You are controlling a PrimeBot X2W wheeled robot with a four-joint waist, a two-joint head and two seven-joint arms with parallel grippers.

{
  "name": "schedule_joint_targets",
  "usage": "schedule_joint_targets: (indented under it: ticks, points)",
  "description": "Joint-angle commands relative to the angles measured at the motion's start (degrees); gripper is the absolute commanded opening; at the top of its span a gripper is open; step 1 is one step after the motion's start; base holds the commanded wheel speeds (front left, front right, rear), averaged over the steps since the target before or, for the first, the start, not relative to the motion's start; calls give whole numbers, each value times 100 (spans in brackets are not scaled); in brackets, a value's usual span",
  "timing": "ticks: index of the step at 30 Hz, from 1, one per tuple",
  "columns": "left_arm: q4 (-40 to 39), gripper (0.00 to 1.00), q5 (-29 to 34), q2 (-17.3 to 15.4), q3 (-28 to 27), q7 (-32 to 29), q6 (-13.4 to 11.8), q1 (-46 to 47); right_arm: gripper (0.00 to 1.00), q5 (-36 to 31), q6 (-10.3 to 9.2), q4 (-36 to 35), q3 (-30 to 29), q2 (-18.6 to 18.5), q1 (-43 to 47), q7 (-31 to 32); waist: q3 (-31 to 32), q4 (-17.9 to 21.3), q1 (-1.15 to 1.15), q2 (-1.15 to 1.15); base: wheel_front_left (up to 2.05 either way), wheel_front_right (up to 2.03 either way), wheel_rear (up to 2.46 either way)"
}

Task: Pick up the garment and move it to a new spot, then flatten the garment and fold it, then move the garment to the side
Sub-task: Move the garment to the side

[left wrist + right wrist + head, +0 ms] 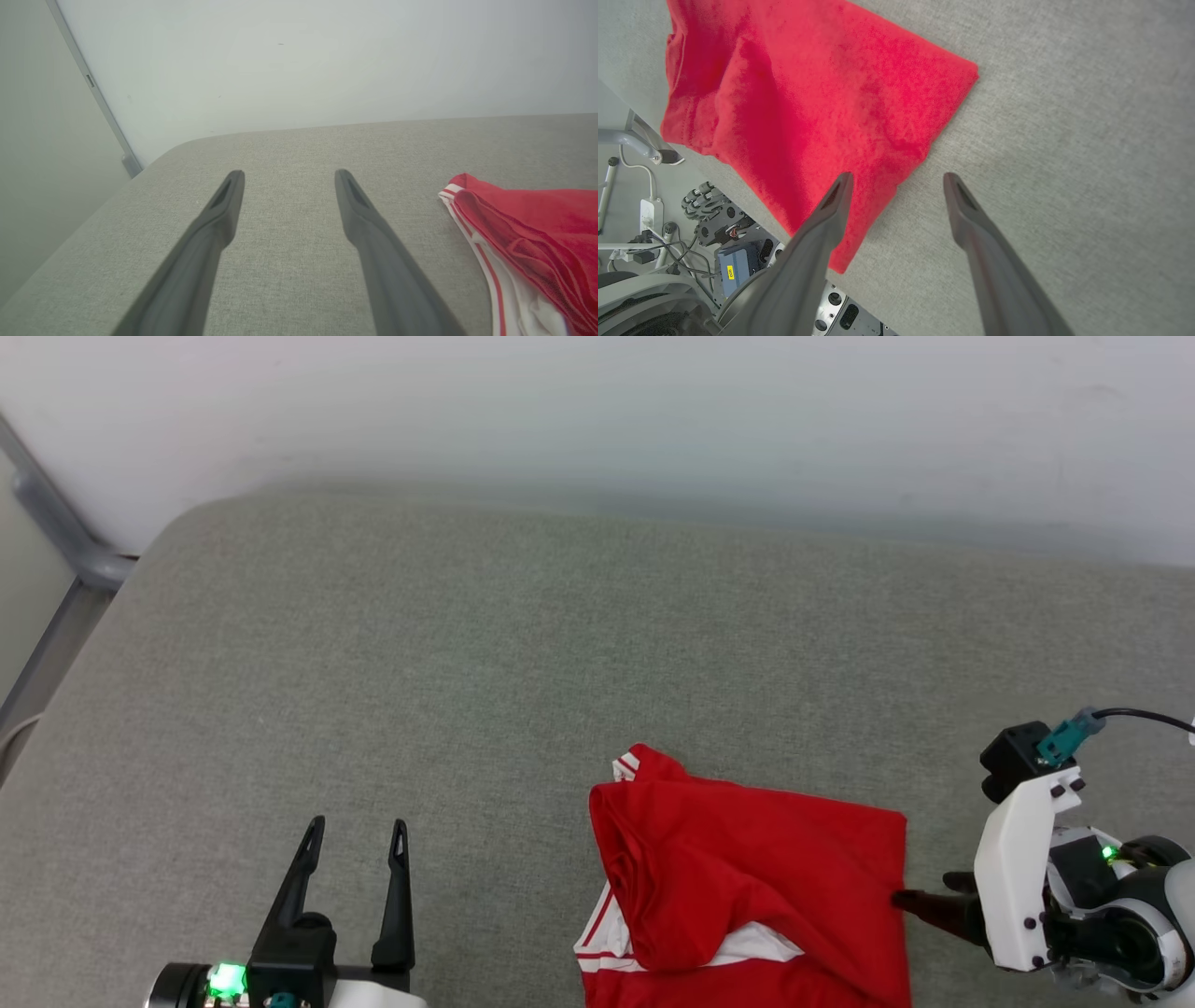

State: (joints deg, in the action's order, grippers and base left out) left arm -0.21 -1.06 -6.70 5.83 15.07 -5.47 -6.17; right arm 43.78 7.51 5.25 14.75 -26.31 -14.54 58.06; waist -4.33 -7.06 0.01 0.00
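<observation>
Nearest in the head view, the left gripper (358,823) sits at the lower left, fingers spread wide and holding nothing, well apart from the garment (747,887). That red shirt lies bunched and part-folded near the front of the grey padded surface (467,644), a white striped sleeve showing underneath. The right gripper (924,889) points at its right edge, tips just at the cloth.

Left wrist view: the left gripper (289,175) is open over bare padding, with the garment (537,219) off to one side.

Right wrist view: the right gripper (899,177) is wide open and grips nothing; one finger lies over the garment (808,93), the other over grey padding. A corner of cloth lies just short of the front edge above the robot's base (738,261).

My worry is that a pinch here takes only the top layer, undoing the fold, or that a sideways drag pulls the shirt off the front. I can make out no containers
</observation>
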Motion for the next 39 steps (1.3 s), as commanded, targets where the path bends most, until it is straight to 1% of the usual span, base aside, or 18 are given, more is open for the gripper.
schedule_joint_targets:
  ticks: [1,7,16,21,22,23,27,32,34,36,39]
  points:
    - [-5,100,27,12,12,12,19,106,100,13,-5,46,4,43,40,30,-100,-76,-1,0,0,0,0]
    - [48,100,20,57,39,12,34,266,100,42,-5,363,110,207,-117,-55,-377,-212,-1,0,0,0,0]
    - [105,100,22,105,75,12,56,478,100,85,-5,1038,623,357,154,-246,-674,-365,-1,0,0,0,0]
    - [107,100,15,105,37,12,53,497,100,173,-4,1108,828,375,147,-479,-709,-357,-1,0,0,0,0]
    - [116,100,13,104,17,12,49,486,40,211,-4,1066,938,329,93,-617,-705,-342,-1,0,0,0,0]
    - [122,100,14,104,13,12,51,483,0,260,-4,1065,978,303,67,-646,-696,-334,-1,0,0,0,0]
    - [142,100,18,105,-1,12,63,480,0,372,-4,996,1042,131,-30,-839,-652,-304,-1,0,0,0,0]
    - [152,100,30,105,-9,12,77,441,0,439,-5,911,1126,0,-182,-1161,-600,-269,-1,0,0,0,0]
    - [151,100,30,105,-11,12,72,433,0,401,-6,867,1174,-46,-223,-1231,-590,-260,-1,0,0,0,0]
    - [138,100,23,104,-31,12,48,407,0,344,-6,766,1224,-120,-325,-1461,-572,-212,-1,0,0,0,0]
    - [116,100,20,97,-59,12,46,349,0,184,-6,615,1398,-316,-493,-1743,-552,-72,-1,0,0,0,0]
